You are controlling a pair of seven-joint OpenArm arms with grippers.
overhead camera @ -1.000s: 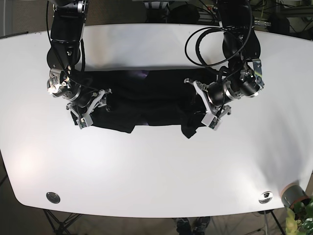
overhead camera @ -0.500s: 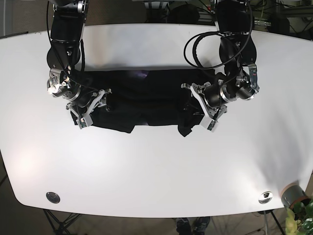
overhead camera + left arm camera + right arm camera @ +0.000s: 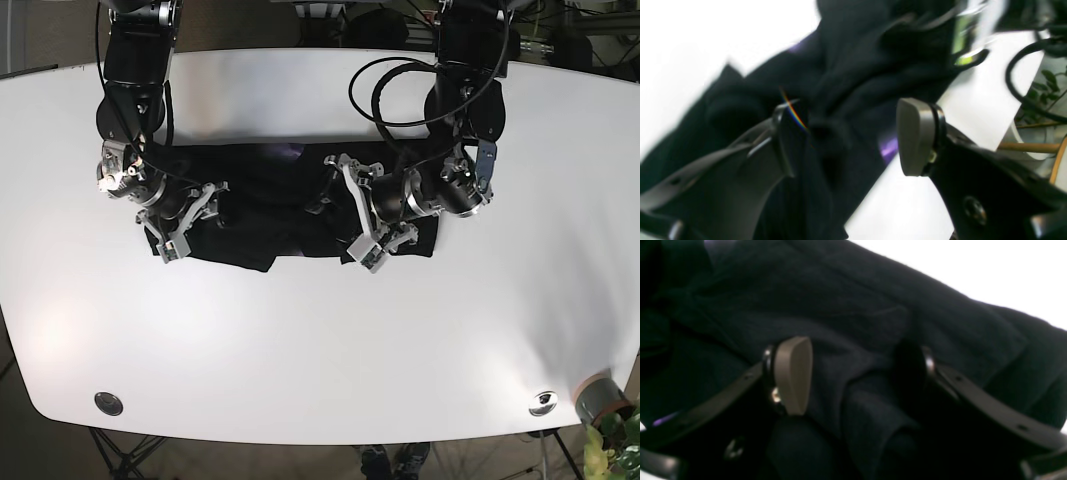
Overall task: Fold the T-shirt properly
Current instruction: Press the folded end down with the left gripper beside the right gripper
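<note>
A black T-shirt lies spread across the back half of the white table, bunched near its middle. My left gripper is over the shirt's middle-right part. In the left wrist view that gripper is open, its jaws wide apart around a ridge of the dark T-shirt, and the right pad stands free of the cloth. My right gripper rests on the shirt's left end. Seen from its wrist, it is also open, with a fold of the T-shirt between its jaws.
Round metal fittings sit near the table's front corners. A grey pot with a plant stands just off the front right corner. Black cables loop above the left arm.
My left gripper has swept from the shirt's right edge toward the middle, and the right end of the shirt has stayed about where it was. The right arm has stayed still.
</note>
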